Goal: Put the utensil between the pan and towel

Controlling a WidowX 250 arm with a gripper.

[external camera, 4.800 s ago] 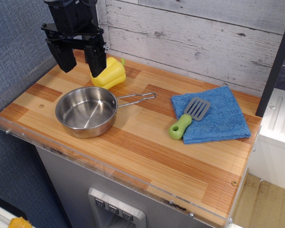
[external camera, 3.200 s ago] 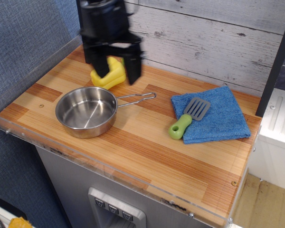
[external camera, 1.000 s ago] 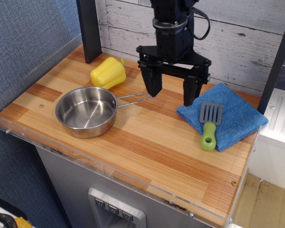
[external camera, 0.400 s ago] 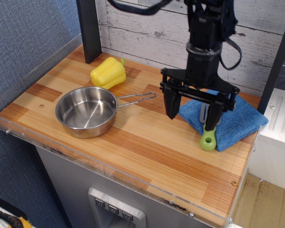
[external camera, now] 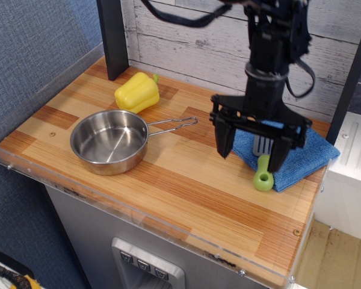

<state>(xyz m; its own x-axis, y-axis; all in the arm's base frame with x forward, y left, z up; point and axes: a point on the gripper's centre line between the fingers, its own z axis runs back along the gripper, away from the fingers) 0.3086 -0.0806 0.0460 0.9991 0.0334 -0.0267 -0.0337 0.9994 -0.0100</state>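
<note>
Hovering wide-open, empty tool (external camera: 252, 155); one utensil (external camera: 263, 171), one towel (external camera: 301, 158), one pan (external camera: 109, 141).

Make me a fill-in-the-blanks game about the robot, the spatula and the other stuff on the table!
1. The spatula lies on the ______ towel.
2. The gripper hovers over the spatula with its jaws ______.
3. The pan has ______ inside it.
4. The vegetable behind the pan is a yellow ______.

Missing words: blue; open; nothing; pepper
</note>
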